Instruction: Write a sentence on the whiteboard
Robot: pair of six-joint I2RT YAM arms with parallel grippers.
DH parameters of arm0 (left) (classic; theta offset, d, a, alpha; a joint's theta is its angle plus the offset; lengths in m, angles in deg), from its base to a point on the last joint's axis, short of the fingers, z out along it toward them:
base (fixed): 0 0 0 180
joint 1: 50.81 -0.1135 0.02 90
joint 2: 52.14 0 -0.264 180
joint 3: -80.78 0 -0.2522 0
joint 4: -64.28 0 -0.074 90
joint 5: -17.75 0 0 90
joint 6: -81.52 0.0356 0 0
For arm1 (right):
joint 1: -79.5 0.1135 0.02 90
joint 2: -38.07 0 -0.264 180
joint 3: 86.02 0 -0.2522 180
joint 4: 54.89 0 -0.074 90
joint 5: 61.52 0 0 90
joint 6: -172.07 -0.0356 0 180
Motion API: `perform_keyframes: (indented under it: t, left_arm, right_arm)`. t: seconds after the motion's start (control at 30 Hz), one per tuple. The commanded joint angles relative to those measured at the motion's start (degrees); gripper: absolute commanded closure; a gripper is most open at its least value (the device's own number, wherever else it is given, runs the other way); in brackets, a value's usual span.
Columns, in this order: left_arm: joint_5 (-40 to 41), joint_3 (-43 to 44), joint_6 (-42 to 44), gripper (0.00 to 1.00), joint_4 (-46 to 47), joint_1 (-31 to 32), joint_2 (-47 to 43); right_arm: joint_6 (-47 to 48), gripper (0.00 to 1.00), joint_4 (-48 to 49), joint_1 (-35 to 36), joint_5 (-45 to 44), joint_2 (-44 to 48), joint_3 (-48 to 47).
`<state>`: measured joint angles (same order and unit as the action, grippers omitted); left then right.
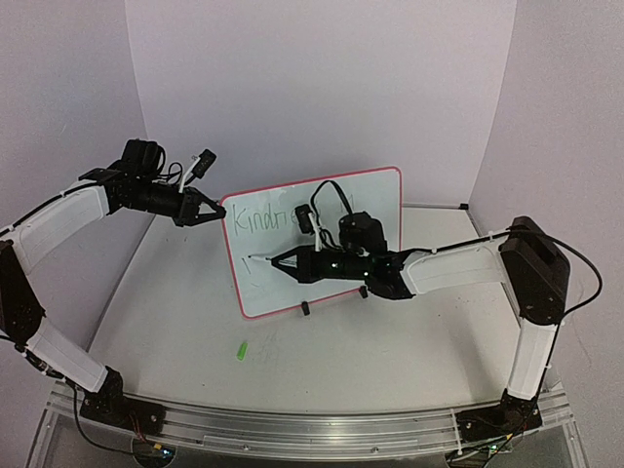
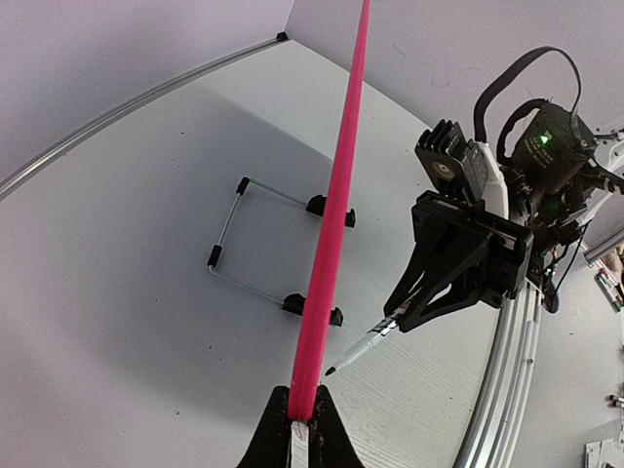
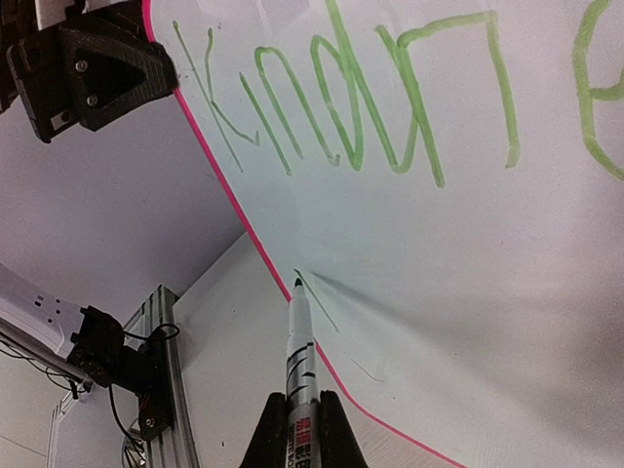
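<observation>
Whiteboard: a rectangular white board with a thin pink-red rim and rounded corners (image 1: 380,200) stands at the centre of the top view, leaning back on a thin wire stand (image 2: 244,234) with black clips (image 2: 330,207), on the pale grey table (image 1: 390,370).
Sentence: thin green handwriting (image 3: 370,107) runs along the upper part of the board. "Kindne" can be read, and the right arm covers what lies further right in the top view. A short slanted green stroke sits lower left, under the "K".
Left arm: it comes in from the left of the frame with its elbow raised and its wrist level with the board's upper left corner.
Left gripper (image 2: 302,414): its fingers are pinched onto the pink rim at the board's left edge.
Right arm: it stretches across from the right, its forearm low in front of the board.
Right gripper (image 3: 302,429): it is clamped narrowly around a slim grey-and-white marker pen (image 3: 300,351) pointing left.
Marker tip: it appears to touch the board at the short stroke.
Green cap (image 1: 241,349): it lies on the table below the board, well apart from both grippers.
</observation>
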<state>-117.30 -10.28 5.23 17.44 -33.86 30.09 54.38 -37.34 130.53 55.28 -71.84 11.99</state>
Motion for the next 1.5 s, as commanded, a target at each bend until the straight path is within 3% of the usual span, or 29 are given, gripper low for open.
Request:
perform_keyframes:
  t: [0.0,1.47]
  left_arm:
    - [-1.2,0.0,0.9,1.0,1.0,0.4,-2.3]
    - [-1.1,0.0,0.9,1.0,1.1,0.7,-2.0]
  right_arm:
    - [-1.0,1.0,2.4,-0.6,-2.0,0.2,-0.4]
    - [-0.2,1.0,0.8,0.4,3.5,-6.0,0.6]
